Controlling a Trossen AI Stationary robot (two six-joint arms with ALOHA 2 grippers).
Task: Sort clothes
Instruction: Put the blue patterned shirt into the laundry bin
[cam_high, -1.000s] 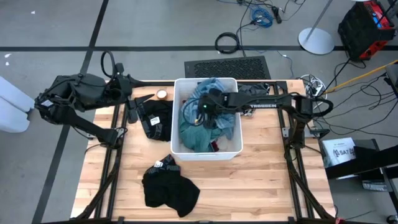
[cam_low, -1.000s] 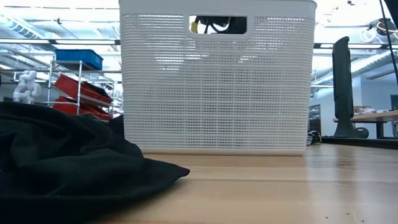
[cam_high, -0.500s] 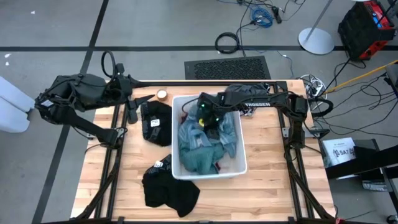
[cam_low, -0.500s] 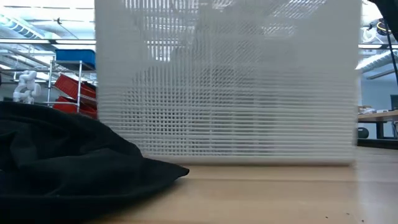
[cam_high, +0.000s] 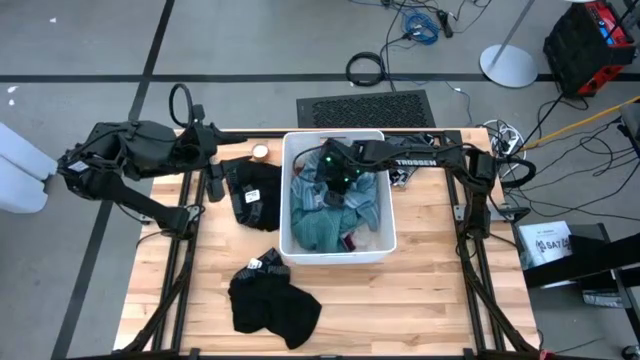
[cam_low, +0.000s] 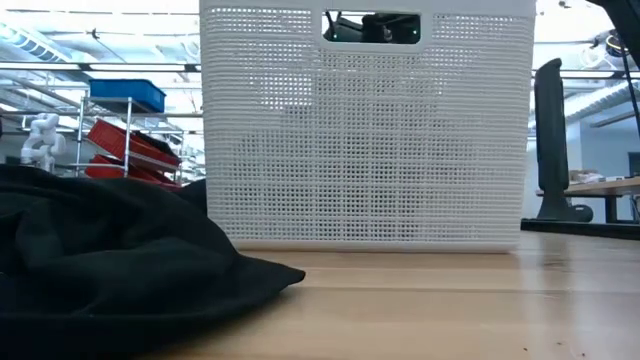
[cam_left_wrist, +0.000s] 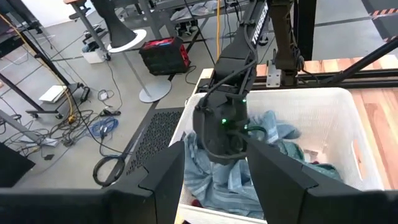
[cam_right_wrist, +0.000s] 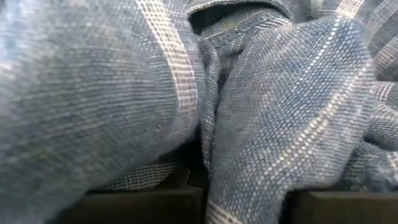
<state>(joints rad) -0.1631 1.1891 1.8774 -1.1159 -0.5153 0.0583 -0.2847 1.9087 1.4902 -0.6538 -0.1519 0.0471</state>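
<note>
Striped teal-grey fabric (cam_high: 322, 222) fills the white bin (cam_high: 385, 215) at frame centre, where the right gripper (cam_high: 337, 188), its arm lettered TROSSEN, is buried, grip unreadable; the left gripper (cam_high: 215, 183) waits open, upper left.

white bin (cam_high: 288, 200) shifted back, right pincer (cam_high: 338, 186) loosening

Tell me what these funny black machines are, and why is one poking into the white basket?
They are two robot arms at a wooden table, sorting clothes. One camera looks down from above, one sits low on the table, and each arm has a camera on its wrist. The right gripper is down in the white basket, pressed into a striped blue-grey garment; whether it grips it is hard to tell. The left gripper waits open at the table's edge. Two black clothes lie on the table.
</note>
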